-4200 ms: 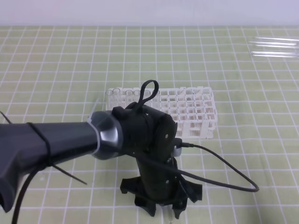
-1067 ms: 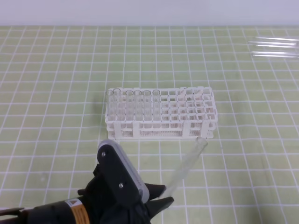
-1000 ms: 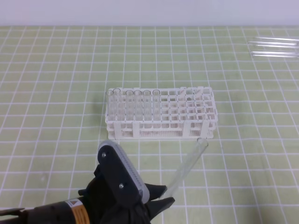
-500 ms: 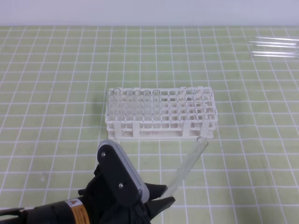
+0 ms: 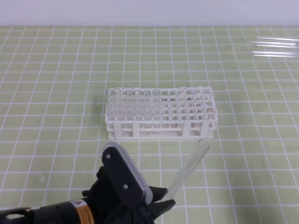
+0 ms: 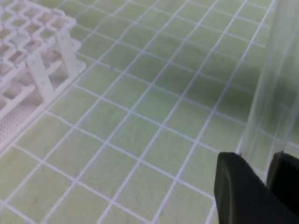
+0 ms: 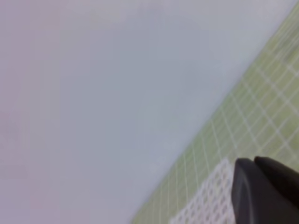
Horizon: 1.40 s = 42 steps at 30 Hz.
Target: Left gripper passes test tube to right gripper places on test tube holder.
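The left end effector [image 5: 163,205] is clamped on the test tube [image 5: 189,167], which slants toward 1 o'clock. The test tube holder [image 5: 161,114] stands at 12 o'clock. The right end effector [image 7: 254,179] has its fingers together.

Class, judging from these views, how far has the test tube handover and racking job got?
Done: the black left gripper has lifted the clear glass test tube and grips it tilted. In hand: nothing beyond holding it; the black right gripper is shut and empty. Left: handover, then placing it in the white plastic grid test tube holder.

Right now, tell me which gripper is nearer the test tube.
Left. The left gripper is clamped on the test tube's lower end. The right gripper is shut, empty, away from the tube and absent from the overhead view.
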{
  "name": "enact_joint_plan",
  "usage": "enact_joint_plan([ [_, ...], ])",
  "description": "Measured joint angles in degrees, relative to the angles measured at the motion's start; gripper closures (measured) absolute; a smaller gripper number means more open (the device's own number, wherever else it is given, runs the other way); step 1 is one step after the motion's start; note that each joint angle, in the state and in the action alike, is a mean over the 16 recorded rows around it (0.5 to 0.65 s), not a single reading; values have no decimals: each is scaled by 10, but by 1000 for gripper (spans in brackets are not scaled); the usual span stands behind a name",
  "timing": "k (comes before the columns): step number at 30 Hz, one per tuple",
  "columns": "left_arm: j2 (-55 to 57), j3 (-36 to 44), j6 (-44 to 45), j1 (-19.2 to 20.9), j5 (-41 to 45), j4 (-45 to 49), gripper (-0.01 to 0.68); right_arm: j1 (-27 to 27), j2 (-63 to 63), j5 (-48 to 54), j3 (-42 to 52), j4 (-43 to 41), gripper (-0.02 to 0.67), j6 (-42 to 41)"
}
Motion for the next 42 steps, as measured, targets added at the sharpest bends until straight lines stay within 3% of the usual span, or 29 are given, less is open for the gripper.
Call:
enact_joint_plan([
  [8, 28, 0, 0, 0, -56, 1, 602, 0, 0, 86, -9, 27, 666, -102],
  [23, 90, 0, 1, 0, -195, 4, 620, 0, 85, 276, -61, 265, 666, -614],
  [31, 98, 0, 0, 0, -222, 5, 608, 0, 217, 348, -111, 307, 660, -769],
  [36, 98, 0, 0, 0, -221, 5, 590, 0, 302, 408, -147, 307, 612, -839],
  [42, 98, 0, 0, 0, -222, 3, 596, 0, 369, 456, -181, 307, 485, -890],
])
